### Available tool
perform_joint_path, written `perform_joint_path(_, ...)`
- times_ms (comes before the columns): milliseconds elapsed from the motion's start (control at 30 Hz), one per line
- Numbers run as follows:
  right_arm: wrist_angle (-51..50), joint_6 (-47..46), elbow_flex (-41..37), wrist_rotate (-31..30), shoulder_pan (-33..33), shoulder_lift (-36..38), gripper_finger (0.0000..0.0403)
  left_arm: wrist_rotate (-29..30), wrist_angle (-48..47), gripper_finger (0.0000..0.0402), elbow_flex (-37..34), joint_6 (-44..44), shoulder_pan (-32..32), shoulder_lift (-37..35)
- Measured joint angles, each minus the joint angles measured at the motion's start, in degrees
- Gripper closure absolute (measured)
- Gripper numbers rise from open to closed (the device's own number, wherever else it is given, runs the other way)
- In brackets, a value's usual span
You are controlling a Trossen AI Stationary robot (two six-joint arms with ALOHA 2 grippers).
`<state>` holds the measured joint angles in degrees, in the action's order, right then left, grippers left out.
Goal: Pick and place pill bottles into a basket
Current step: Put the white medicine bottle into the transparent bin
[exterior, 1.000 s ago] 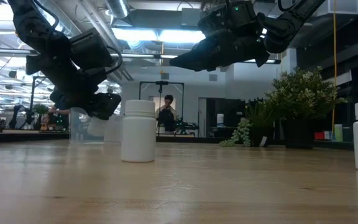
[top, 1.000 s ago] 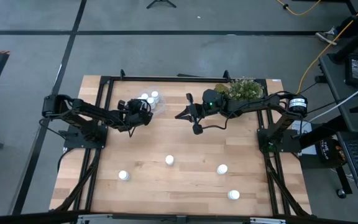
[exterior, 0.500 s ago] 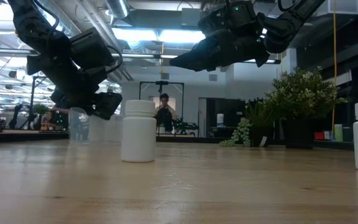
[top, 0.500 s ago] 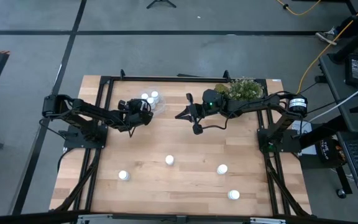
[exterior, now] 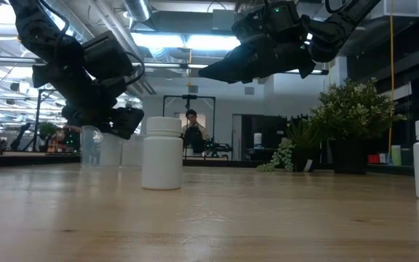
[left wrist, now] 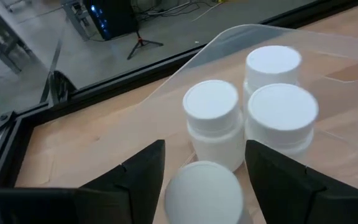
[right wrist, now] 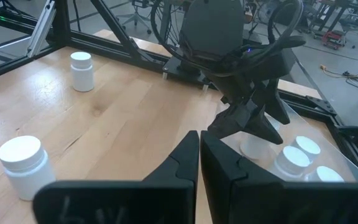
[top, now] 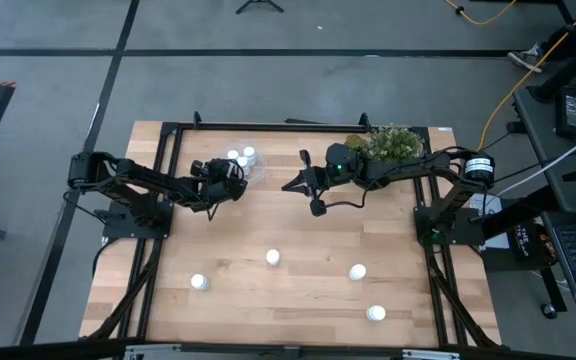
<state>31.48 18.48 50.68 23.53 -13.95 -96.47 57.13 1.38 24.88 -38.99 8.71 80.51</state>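
The high view looks straight down on the whole bench (top: pixel 298 230); the low view sits at bench level, facing the room behind. Each wrist view looks close past its own fingers, and both seemingly share the basket (left wrist: pixel 278 56) with the high view.

Eight small white capped pill bottles are standing upright. Three are sitting inside the clear, shallow, round-cornered basket (left wrist: pixel 328 68) at the far left of the bench: two (left wrist: pixel 211 121) (left wrist: pixel 281 118) side by side, a third (left wrist: pixel 272 62) behind them. A fourth (left wrist: pixel 205 193) is standing just beside them. Four more (top: pixel 199 283) (top: pixel 273 258) (top: pixel 357 271) (top: pixel 375 313) are standing well apart across the near half.
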Motion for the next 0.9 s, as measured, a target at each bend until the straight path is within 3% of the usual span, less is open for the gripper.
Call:
perform_joint_path(433,-0.02,0.0,0.0,0.0,0.0,0.0,0.0383,-0.78,8.3,0.019,0.42,11.28,0.0,-0.02)
perform_joint_path(900,-0.04,0.0,0.0,0.01,0.01,0.0,0.0383,-2.81,7.65,0.0192,10.91,26.69,-1.63,-0.08)
